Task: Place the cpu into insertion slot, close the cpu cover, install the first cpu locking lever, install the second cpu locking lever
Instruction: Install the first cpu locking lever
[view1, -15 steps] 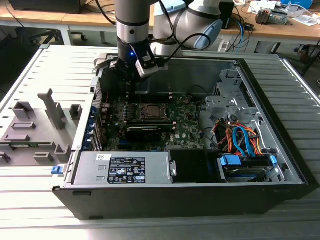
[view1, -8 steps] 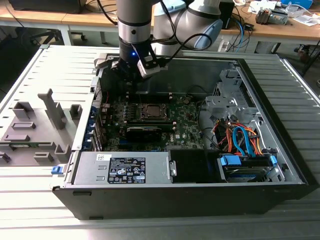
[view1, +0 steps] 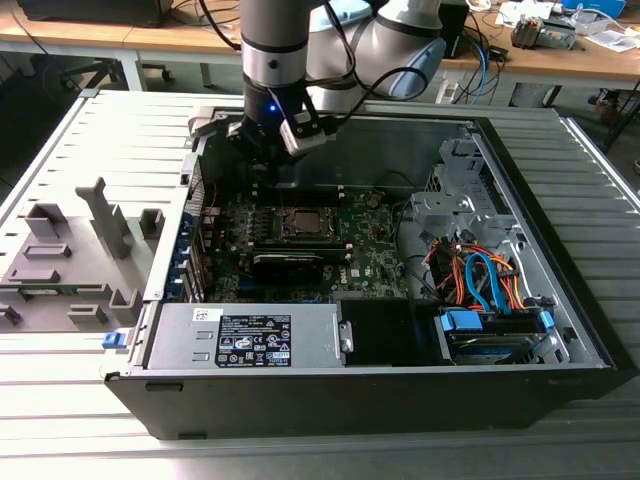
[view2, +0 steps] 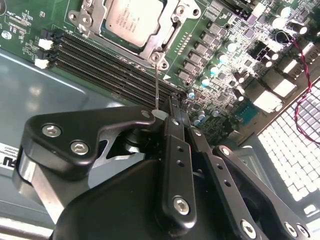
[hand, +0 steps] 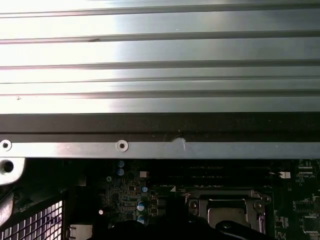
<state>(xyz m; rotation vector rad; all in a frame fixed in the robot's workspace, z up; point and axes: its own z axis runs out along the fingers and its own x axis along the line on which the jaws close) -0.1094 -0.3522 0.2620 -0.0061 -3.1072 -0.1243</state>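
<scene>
Inside the open case (view1: 560, 330), above the motherboard (view1: 370, 250), the gripper (view1: 262, 160) hangs just beyond the socket's far side. In the second wrist view the gripper (view2: 172, 111) has its black fingers (view2: 176, 150) drawn together, and a thin metal lever (view2: 157, 87) runs from the socket corner to the fingertips; whether they actually pinch it I cannot tell.

The cpu (view2: 134, 19) lies flat in the slot (view2: 172, 35), its pale face showing through the window of the cover (view2: 107, 10), which is down over it. In the exterior view the cpu (view1: 303, 222) sits mid-board, just behind the black card (view1: 288, 264). The first wrist view shows the cover (hand: 227, 205) and the cpu (hand: 226, 215) below the case's top rail (hand: 150, 147).

Long black memory slots (view2: 110, 65) run beside the socket, between it and the gripper. Toward the exterior view's right, orange and blue cables (view1: 480, 275) lie near a drive cage (view1: 470, 195). A grey fixture (view1: 70, 255) rests on the ribbed table (view1: 80, 150) to the exterior view's left of the case
</scene>
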